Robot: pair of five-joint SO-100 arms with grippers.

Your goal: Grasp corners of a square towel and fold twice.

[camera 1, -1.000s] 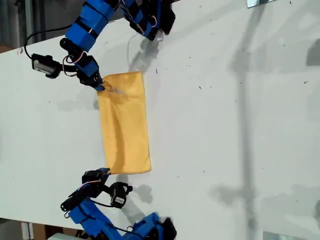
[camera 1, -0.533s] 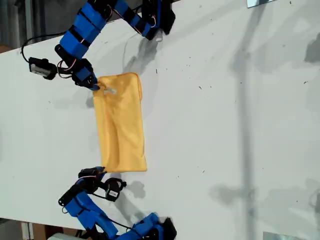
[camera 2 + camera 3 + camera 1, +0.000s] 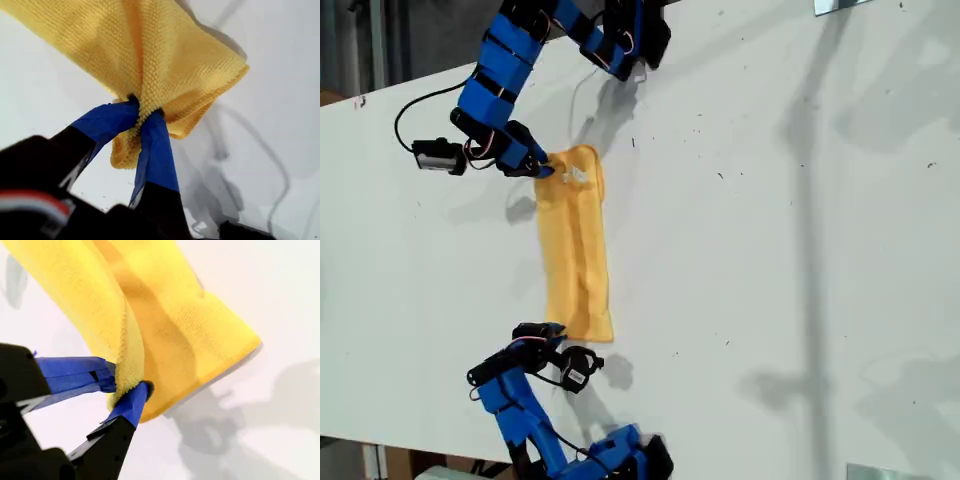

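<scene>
Both pincers are clamping cloth: my first gripper (image 3: 145, 111) is pinching a bunched corner of the square towel (image 3: 577, 245), and my second gripper (image 3: 129, 383) is squeezing a folded hem edge between blue-taped jaws. Woven, nubbly and yellow-orange, the towel is lying as a long narrow strip on the white table (image 3: 770, 250), stretching between the two arms.
</scene>
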